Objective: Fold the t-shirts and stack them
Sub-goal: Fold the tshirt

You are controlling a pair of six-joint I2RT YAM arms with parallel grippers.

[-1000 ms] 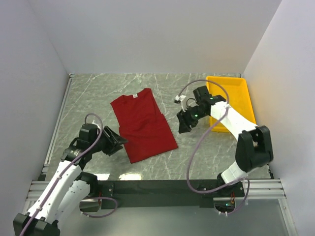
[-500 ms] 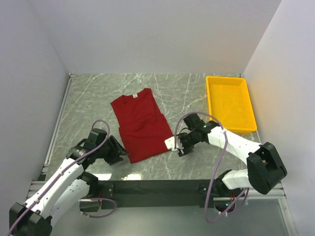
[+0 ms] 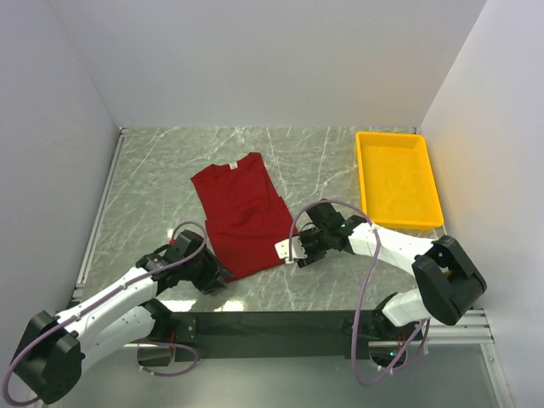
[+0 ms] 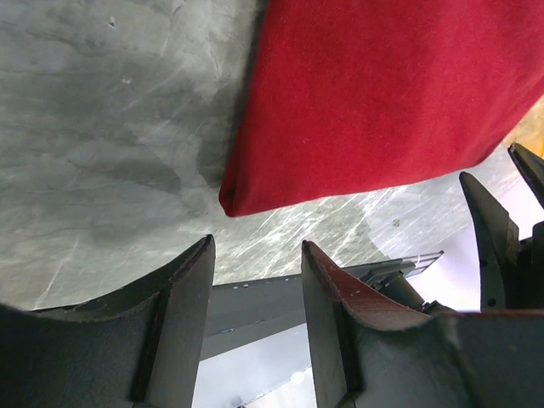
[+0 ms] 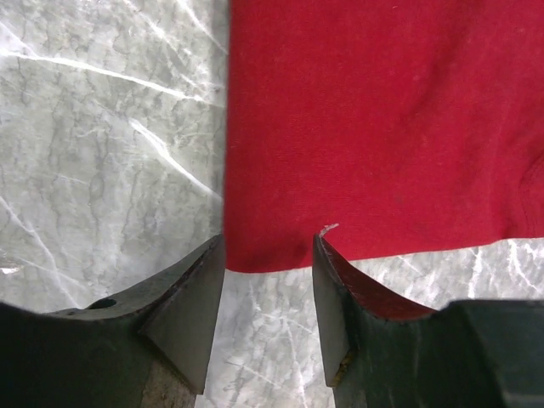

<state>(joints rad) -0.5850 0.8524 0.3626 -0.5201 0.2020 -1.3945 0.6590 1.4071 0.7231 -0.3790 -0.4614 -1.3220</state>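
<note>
Maroon cloth of the t-shirt [image 3: 245, 217] lay flat on the tabletop [image 3: 323, 161], folded into a long strip, with the hem toward the arms and the collar at the far end. At the near left hem corner, the left end effector [image 4: 257, 255] was spread and held nothing; the corner sat just ahead of it. At the near right corner, the right end effector [image 5: 269, 246] was likewise spread. Its jaws stood to either side of the corner, and no cloth was pinched.

The step in hand appeared to be a grasp of both hem corners for a fold toward the collar. To do it well:
- Each end effector should slide under all layers before closing.
- Both should close together, lift level and carry the hem evenly, so that the strip does not skew.

Farther right, well apart from the t-shirt, the yellow tray [image 3: 364, 183] showed no contents.
</note>
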